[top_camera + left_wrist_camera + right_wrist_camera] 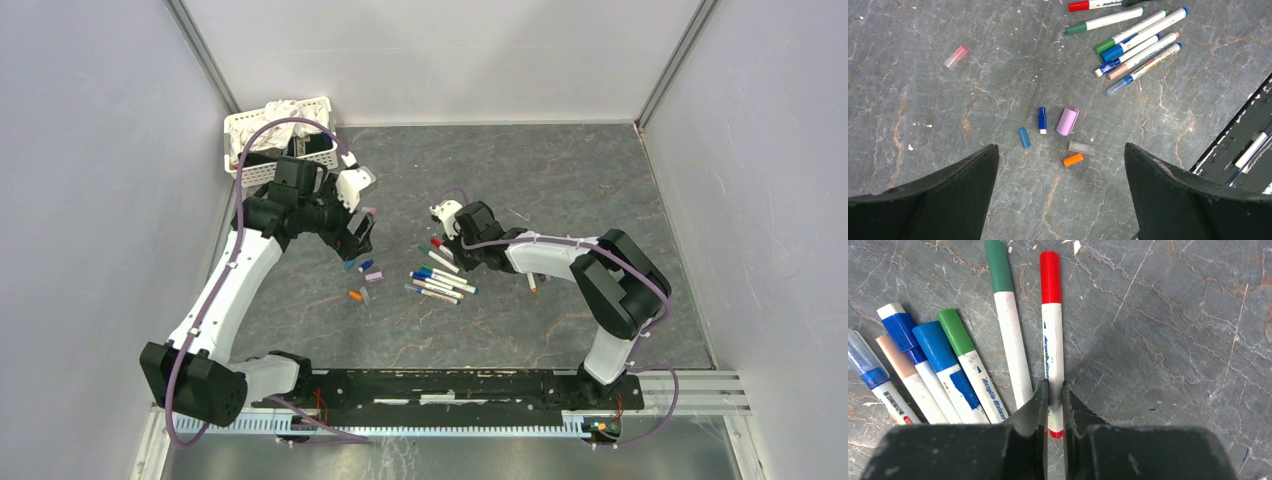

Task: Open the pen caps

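Low over the tabletop (1173, 315), right gripper (1055, 387) pinches the red-capped pen (1052, 335).

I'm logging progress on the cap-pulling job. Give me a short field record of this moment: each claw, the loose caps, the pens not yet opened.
left claw: open, holding nothing, above the loose caps
right claw: shut on the white barrel of the red-capped pen
loose caps: orange cap, purple cap, light blue cap, pink cap, lying apart on the table
red cap: on its pen
pen pile: beside the held pen, caps on
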You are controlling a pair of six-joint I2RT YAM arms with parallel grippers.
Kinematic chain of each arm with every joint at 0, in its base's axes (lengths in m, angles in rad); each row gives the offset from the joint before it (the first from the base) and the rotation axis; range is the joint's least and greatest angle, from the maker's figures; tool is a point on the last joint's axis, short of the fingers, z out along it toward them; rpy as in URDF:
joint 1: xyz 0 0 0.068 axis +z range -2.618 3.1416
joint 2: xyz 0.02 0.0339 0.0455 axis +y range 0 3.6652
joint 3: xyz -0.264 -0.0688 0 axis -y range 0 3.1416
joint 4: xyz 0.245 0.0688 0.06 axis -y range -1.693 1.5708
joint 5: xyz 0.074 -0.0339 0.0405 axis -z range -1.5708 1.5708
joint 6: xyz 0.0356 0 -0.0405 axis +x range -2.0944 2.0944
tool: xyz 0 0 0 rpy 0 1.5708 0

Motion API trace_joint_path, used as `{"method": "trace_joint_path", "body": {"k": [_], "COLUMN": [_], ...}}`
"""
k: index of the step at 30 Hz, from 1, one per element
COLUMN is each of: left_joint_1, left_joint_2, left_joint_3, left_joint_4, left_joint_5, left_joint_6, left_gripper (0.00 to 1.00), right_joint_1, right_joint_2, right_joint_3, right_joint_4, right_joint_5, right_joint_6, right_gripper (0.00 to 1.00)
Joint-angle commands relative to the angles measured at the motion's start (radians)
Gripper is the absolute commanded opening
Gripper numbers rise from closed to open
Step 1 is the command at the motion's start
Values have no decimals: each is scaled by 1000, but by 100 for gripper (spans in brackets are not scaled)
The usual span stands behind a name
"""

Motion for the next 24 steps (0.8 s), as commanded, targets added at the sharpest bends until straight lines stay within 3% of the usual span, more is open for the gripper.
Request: {"method": "trace_joint_path", "body": {"k": [1,4,13,24], "left_joint_1": [1,1,1,-5], "left_joint_2": [-20,-21,11,78], "left_joint_3": [-13,-23,-25,-33], "left_joint_4": [-1,-4,-42,-97], "left_joint_5": [58,75,176,323], "left_joint_6": [55,83,167,324], "left_gripper": [100,100,100,100], "right_joint_1": [0,0,1,4], "right_joint_2": [-51,-81,-136,-161], "right_joint_3": [-7,41,205,278], "right_joint_4": [-38,-78,-258,-405], "right_joint_5": [25,21,-127,-527], "right_joint_6": [-1,-17,-46,-6], "right_gripper": [7,0,0,0]}}
